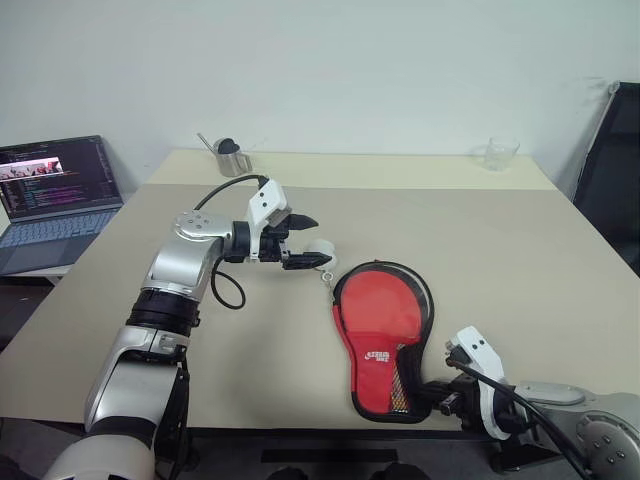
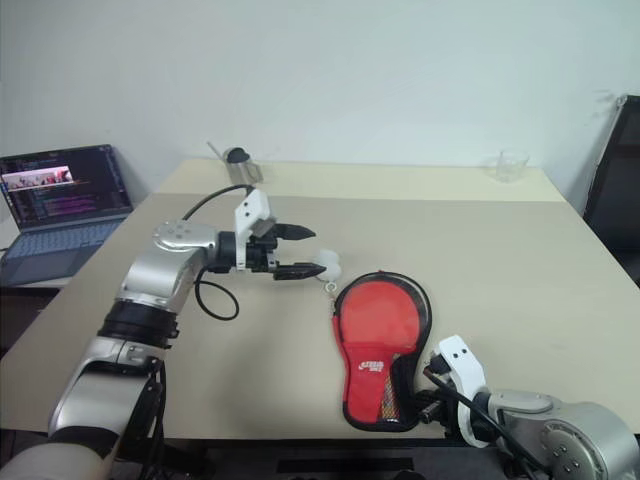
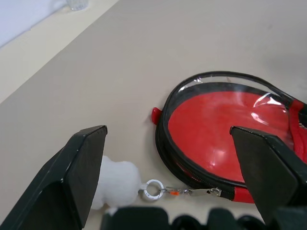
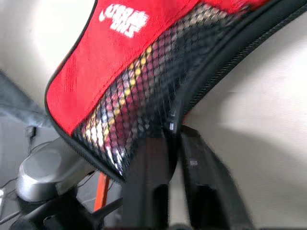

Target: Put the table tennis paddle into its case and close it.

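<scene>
A: The case [image 1: 385, 335] lies flat near the front edge of the table [image 1: 520, 250], red logo side up, with the red face of the table tennis paddle [image 3: 216, 136] showing through the clear panel at its round end, so the paddle looks to be inside already

B: Which way does it run?

A: Its long axis goes from the front edge away from the robot: narrow handle end with the mesh pocket at the near edge, round head toward the far side. The zip pull and the white ball [image 1: 320, 250] on its chain trail off the head end toward the robot's left

B: And the grippers?

A: The right gripper [image 1: 440, 397] sits at the handle end, fingers a little apart with the zip edge between them; whether it grips cannot be told. The left gripper [image 1: 305, 240] hovers over the ball, fingers spread wide, holding nothing

B: So closing remains?

A: Likely. The right should pin the handle end firmly while the left takes the pull and draws it round the rim, keeping the chain clear of the teeth
</scene>
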You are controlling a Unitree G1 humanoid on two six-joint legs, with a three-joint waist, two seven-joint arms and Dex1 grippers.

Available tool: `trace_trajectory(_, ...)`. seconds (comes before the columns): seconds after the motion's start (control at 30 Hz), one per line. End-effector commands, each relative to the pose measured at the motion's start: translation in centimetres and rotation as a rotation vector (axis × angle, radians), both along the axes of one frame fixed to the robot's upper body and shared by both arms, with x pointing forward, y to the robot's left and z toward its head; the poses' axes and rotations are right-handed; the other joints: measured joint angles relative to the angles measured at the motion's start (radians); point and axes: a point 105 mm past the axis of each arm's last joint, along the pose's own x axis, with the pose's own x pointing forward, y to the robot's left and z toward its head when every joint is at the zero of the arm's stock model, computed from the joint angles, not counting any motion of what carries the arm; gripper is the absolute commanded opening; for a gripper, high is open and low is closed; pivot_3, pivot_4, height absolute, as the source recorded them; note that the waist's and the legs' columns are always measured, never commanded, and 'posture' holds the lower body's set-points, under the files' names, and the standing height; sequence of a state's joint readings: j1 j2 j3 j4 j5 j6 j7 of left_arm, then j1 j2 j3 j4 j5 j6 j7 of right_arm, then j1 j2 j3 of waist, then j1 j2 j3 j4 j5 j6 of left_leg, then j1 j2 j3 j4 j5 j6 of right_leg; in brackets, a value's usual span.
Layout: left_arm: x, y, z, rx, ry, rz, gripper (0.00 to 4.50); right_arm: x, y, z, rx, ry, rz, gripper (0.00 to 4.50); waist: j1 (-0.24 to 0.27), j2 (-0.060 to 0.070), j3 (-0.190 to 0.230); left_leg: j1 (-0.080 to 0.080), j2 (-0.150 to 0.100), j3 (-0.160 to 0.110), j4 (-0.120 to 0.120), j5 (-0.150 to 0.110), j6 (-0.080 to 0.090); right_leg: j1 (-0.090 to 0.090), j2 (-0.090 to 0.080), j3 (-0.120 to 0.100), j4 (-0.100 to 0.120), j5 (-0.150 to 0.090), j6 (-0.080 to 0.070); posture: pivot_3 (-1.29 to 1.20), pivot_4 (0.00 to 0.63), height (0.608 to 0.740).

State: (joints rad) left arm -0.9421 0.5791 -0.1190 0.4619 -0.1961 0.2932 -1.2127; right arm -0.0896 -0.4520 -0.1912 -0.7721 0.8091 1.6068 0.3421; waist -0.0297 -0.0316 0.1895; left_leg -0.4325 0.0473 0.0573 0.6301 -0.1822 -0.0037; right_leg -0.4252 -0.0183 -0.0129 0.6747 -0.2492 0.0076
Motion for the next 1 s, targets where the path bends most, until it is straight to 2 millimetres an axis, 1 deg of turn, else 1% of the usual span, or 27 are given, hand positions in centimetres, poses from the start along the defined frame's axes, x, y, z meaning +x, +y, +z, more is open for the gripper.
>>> trace_trajectory(0.03,0.0,-0.4,1.8,-0.003,-0.067,-0.020,4.50,-0.5,0.5,0.8,0.016,-0.019,0.056,2.10,0.000,0.000,0.000,0.000,0.000,0.000,0.000,0.000,0.000,0.000,0.000,0.000,0.000,0.000,0.000,0.00,0.150,0.740)
trace_trajectory(0.17,0.1,-0.4,1.8,-0.005,-0.069,-0.014,4.50,-0.5,0.1,1.2,0.011,-0.030,0.065,3.48,0.000,0.000,0.000,0.000,0.000,0.000,0.000,0.000,0.000,0.000,0.000,0.000,0.000,0.000,0.000,0.00,0.150,0.740)
trace_trajectory(0.27,0.3,-0.2,1.8,-0.005,-0.072,-0.002,4.50,-0.1,-0.9,1.9,-0.021,-0.053,0.056,4.46,0.000,0.000,0.000,0.000,0.000,0.000,0.001,0.000,0.000,0.000,0.000,0.000,0.000,0.000,0.000,0.00,0.150,0.740)
trace_trajectory(0.37,0.4,-0.2,1.7,-0.007,-0.073,0.001,4.50,0.8,-2.2,2.4,-0.052,-0.072,0.013,4.46,0.000,0.000,0.000,0.000,0.000,0.000,0.001,0.000,0.000,0.000,0.000,0.000,0.000,0.000,0.000,0.00,0.150,0.740)
trace_trajectory(0.47,0.4,-0.3,1.6,-0.009,-0.074,0.003,4.50,1.2,-2.7,2.7,-0.065,-0.086,-0.004,4.46,0.001,0.000,0.000,0.000,0.000,0.000,0.001,0.000,0.000,0.000,0.000,0.000,0.000,0.000,0.000,0.00,0.150,0.740)
trace_trajectory(0.57,0.4,-0.3,1.7,-0.013,-0.078,0.007,4.50,1.6,-3.6,3.6,-0.094,-0.118,0.002,4.46,0.001,0.000,0.000,0.000,0.000,0.000,0.001,0.000,0.000,0.000,0.000,0.000,0.000,0.000,0.000,0.00,0.150,0.740)
trace_trajectory(0.63,1.0,0.1,2.0,-0.024,-0.090,0.048,4.50,2.2,-4.6,4.8,-0.110,-0.169,0.005,4.46,0.001,0.000,0.000,0.000,0.000,0.000,0.001,0.000,0.000,0.000,0.000,0.001,0.000,0.000,0.000,0.00,0.150,0.740)
trace_trajectory(0.7,2.1,0.7,2.4,-0.034,-0.111,0.126,4.50,3.6,-5.0,7.2,-0.088,-0.293,-0.007,4.46,0.001,-0.001,0.000,0.000,-0.001,0.000,0.002,0.000,0.000,0.001,0.000,0.001,0.000,0.001,0.001,0.00,0.150,0.740)
trace_trajectory(0.77,3.1,1.0,2.5,-0.047,-0.115,0.193,4.50,4.9,-4.3,9.4,-0.039,-0.437,-0.007,4.46,0.001,-0.001,0.000,0.000,-0.002,0.000,0.002,0.000,0.000,0.001,0.000,0.000,0.000,0.001,0.001,0.00,0.150,0.740)
trace_trajectory(0.8,3.5,1.0,2.4,-0.056,-0.111,0.220,4.50,5.7,-3.4,10.7,-0.015,-0.550,0.002,4.46,0.000,-0.001,0.000,0.000,-0.002,0.000,0.003,0.000,0.000,0.001,0.001,0.000,0.000,0.001,0.001,0.00,0.150,0.740)
trace_trajectory(0.83,3.8,0.9,2.3,-0.059,-0.107,0.236,4.50,6.2,-2.5,11.5,0.001,-0.632,0.009,4.46,0.000,-0.001,0.000,0.001,-0.002,0.000,0.003,0.000,0.000,0.001,0.001,0.000,0.000,0.001,0.001,0.00,0.150,0.740)
trace_trajectory(0.9,4.3,0.5,2.0,-0.058,-0.095,0.259,4.50,7.6,-0.7,11.5,-0.027,-0.749,0.023,4.46,0.000,-0.001,0.000,0.000,-0.002,-0.001,0.003,0.000,0.000,0.001,0.002,0.000,0.000,0.001,0.001,0.00,0.150,0.740)
trace_trajectory(1.0,4.8,0.2,1.6,-0.063,-0.063,0.286,4.50,9.7,1.8,9.9,0.035,-0.747,-0.003,4.46,-0.001,-0.001,0.000,0.000,-0.002,0.001,0.002,0.000,0.000,0.001,0.003,0.000,-0.001,0.001,0.001,0.00,0.150,0.740)
